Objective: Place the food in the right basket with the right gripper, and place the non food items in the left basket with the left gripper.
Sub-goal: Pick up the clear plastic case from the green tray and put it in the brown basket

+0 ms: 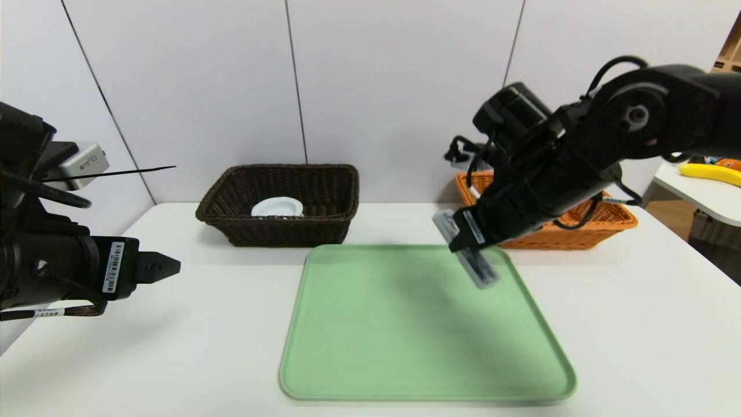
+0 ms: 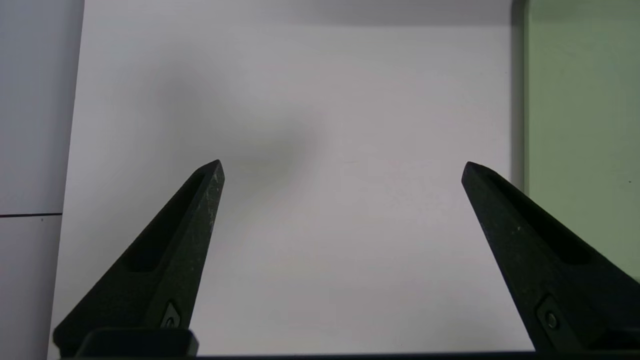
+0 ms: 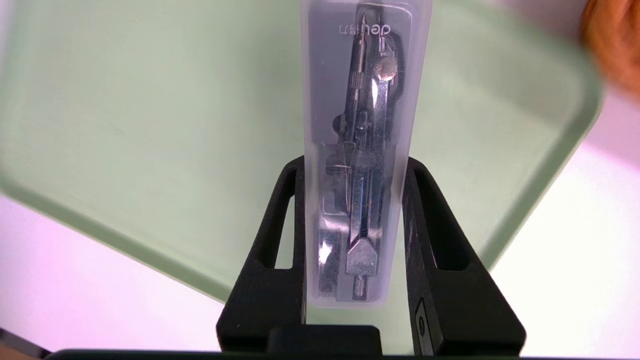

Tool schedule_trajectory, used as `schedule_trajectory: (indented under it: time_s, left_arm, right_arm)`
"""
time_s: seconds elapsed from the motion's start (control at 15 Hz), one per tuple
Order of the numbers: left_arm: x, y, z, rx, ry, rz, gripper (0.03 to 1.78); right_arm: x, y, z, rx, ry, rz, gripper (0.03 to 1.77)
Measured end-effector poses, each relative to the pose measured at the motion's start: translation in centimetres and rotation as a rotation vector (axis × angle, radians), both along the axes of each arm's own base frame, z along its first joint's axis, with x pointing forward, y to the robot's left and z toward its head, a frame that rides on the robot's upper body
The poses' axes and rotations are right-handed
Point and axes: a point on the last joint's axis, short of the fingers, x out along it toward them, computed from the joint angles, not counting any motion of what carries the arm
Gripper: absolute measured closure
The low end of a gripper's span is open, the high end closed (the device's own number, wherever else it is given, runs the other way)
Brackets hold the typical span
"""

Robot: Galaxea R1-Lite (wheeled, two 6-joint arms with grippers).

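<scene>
A clear plastic case with a metal drawing compass inside [image 1: 481, 270] hangs tilted above the far right corner of the green tray [image 1: 405, 347]. My right gripper [image 1: 466, 234] is shut on it. In the right wrist view the case [image 3: 365, 100] stands between the two fingers of that gripper [image 3: 355, 165], which press on its long sides over the tray [image 3: 150, 125]. The dark brown left basket [image 1: 278, 231] holds a white dish [image 1: 278, 207]. The orange right basket [image 1: 605, 223] sits behind the right arm, its inside mostly hidden. My left gripper [image 1: 168, 266] is open and empty over the table's left side.
The left wrist view shows bare white table between the open left gripper [image 2: 342, 167] and the tray edge [image 2: 585, 125]. A yellow banana [image 1: 709, 172] lies on a separate table at far right. A wall runs behind the baskets.
</scene>
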Motion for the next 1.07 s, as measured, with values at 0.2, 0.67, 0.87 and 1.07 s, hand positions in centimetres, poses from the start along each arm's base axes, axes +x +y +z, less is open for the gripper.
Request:
schedule_trajectory:
  time_s: [0.2, 0.67, 0.87, 1.07]
  left_arm:
    - [-0.2, 0.1, 0.0, 0.0, -0.001, 0.001, 0.12]
    - [-0.9, 0.4, -0.8, 0.006, 0.019, 0.001, 0.12]
    - [-1.3, 0.5, -1.3, 0.011, 0.032, 0.0, 0.12]
    - [-1.9, 0.7, -1.6, 0.011, 0.034, 0.002, 0.12]
  right_arm:
    - [-0.9, 2.3, 4.2, 0.115, -0.194, 0.02, 1.26]
    - [1.6, 8.2, 5.8, 0.462, -0.532, -0.002, 1.26]
    - [2.6, 11.0, 5.2, 0.585, -0.647, 0.0, 1.26]
    - [3.2, 13.1, 4.2, 0.661, -0.719, 0.026, 1.26]
